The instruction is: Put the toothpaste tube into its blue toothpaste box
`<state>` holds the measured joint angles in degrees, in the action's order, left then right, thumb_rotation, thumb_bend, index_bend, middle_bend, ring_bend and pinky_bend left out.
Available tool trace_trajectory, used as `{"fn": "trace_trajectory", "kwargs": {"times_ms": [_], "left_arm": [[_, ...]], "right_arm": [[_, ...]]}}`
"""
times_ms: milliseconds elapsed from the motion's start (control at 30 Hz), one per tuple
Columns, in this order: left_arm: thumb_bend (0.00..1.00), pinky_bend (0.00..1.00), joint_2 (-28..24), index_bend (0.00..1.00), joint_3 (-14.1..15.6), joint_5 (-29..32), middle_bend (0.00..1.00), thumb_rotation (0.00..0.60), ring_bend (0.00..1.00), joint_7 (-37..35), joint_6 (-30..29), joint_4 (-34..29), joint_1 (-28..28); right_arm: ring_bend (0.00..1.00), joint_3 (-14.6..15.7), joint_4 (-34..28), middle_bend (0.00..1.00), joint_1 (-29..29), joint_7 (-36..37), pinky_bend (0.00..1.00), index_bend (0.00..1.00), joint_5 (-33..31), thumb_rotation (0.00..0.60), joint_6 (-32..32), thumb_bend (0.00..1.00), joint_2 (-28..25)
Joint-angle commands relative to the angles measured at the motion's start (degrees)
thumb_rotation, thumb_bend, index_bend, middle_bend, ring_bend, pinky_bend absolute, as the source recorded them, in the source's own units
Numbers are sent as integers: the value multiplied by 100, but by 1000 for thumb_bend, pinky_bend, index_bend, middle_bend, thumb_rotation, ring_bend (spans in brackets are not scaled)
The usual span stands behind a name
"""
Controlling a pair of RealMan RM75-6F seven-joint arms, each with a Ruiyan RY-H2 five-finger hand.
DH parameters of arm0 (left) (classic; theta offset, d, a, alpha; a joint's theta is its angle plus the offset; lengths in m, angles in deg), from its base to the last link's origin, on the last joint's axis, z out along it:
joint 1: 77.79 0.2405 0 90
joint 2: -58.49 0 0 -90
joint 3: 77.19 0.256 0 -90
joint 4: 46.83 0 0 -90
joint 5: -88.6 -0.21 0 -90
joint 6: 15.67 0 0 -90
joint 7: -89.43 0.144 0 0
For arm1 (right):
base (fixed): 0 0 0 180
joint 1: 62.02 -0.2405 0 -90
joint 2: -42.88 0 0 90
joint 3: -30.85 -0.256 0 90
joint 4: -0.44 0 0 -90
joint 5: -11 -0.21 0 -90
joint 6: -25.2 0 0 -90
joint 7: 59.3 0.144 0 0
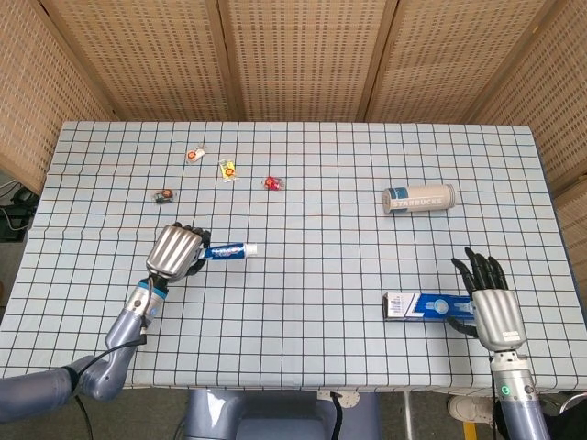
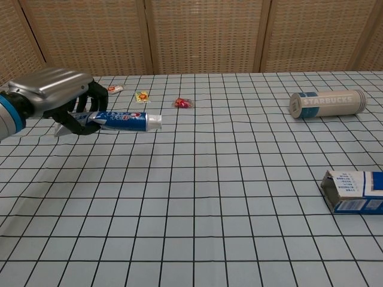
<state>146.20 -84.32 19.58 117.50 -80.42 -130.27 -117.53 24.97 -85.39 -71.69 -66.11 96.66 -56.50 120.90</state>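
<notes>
Two hands show. The left hand [image 1: 174, 251] grips the toothpaste tube [image 2: 119, 121] above the table [image 1: 321, 220], cap pointing to 3 o'clock. The right hand [image 1: 489, 298], fingers spread, hovers near the blue toothpaste box [image 1: 431, 306].

My head camera looks steeply down from above on the whole checked worktop [image 1: 321, 211], wicker screens behind. My chest camera sits low near the front edge, facing level across the worktop. Both share my left robot hand [image 1: 174, 252], the Starbucks canister [image 2: 326, 103] and the wrapped sweets [image 1: 229, 170].
</notes>
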Motion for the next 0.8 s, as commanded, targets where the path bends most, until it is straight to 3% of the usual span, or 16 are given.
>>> {"fn": "trace_trajectory", "kwargs": {"times_ms": [33,167,367,800], "left_arm": [[638,521,-330,878,-54,-170,587,600,562,-140,-127,-254,65],[639,521,-722,878,-105,-267,587,600,562,-239,-203,-540,135],[638,521,-930,878,-110,-332,587,600,562,-324,-215,-710,197],[636,521,-1072,878,-95,-459,587,600,562,-402,-306,-788,324]], "right_arm": [[0,-69,-213,21,-145,-204,60,236,-127,600,247,163,-89],[0,-105,-789,61,-295,-790,67,298,-633,600,777,210,-345],[0,-50,-1322,63,-324,-1558,67,322,-1355,600,1058,214,-414],[0,-134,-729,50,-628,-1635,71,293,-1991,600,1499,213,-4]]}}
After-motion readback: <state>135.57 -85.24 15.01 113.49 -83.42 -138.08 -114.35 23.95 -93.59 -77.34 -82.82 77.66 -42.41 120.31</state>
